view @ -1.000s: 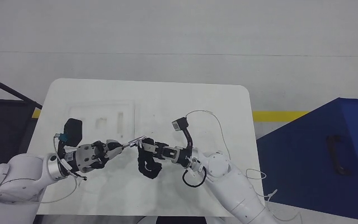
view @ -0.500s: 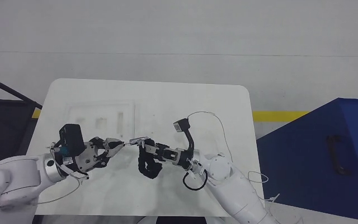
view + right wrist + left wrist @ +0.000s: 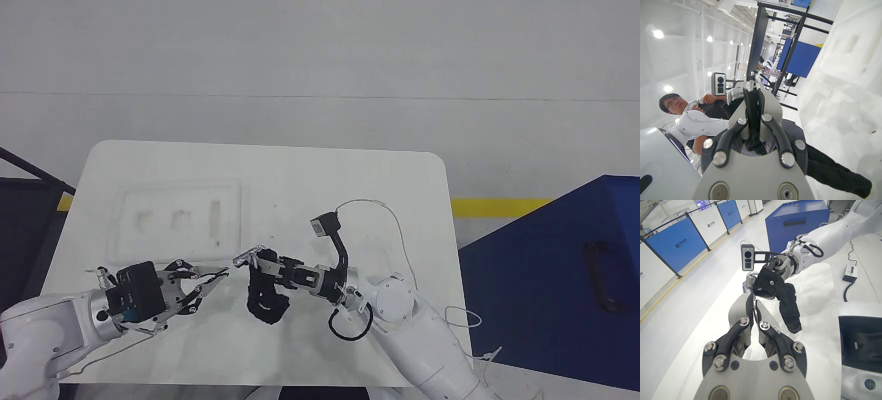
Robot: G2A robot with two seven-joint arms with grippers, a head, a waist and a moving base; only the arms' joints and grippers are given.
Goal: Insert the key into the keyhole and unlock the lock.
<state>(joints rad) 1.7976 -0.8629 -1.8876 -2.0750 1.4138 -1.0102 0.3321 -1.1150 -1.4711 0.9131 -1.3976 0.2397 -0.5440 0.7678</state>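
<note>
You're getting the key (image 3: 754,312) from the left wrist view: a thin flat metal piece, seen edge-on. The left gripper (image 3: 753,301) is pinching it, fingers standing narrow w/ just the key's thickness btwn them. That same view is showing you the lock (image 3: 748,284) head-on: a small chrome padlock, shackle curving over the top. The right gripper (image 3: 762,283) is clamping it just past the key's tip. You can't tell from here whether the tip is touching the keyhole.

The right wrist view is giving you the other side. The right gripper (image 3: 752,92) is closed tight on the lock (image 3: 733,95), w/ the shiny body sticking out beside the fingers. Black cloth (image 3: 838,176) is covering those fingers (a loose end is hanging down off them). The white foam tray (image 3: 848,56) is lying on the table beyond.

The top view is giving you the layout. The left gripper (image 3: 207,288) is sitting over the table (image 3: 380,190) toward its near left. The right gripper (image 3: 258,262) is near the table's middle, w/ the lock (image 3: 243,260) at its tip. The two are pointing at each other, tips close. The foam tray (image 3: 180,213) is lying farther back on the left, apart from both. The key is too small to make out from up there.
</note>
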